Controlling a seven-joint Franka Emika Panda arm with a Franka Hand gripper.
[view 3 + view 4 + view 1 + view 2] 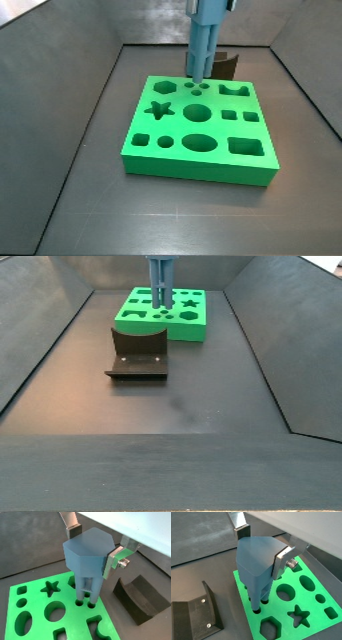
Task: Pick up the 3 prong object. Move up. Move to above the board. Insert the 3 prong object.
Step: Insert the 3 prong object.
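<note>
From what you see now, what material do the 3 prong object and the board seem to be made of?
The 3 prong object, held in the gripper over the board's small holes, looks like matte steel-blue plastic: uniform colour, flat facets, no gleam. The board looks like bright green plastic or dense foam, with soft-edged cut-outs and an even, dull surface; which one is uncertain.

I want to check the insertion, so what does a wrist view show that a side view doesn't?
Only the wrist view shows the gripper up close: its silver fingers clamp the 3 prong object's blocky head. Only the side view shows the whole board with every cut-out, and the fixture behind it. Both show the prongs still above small round holes near the board's edge; how far above they sit cannot be told.
</note>
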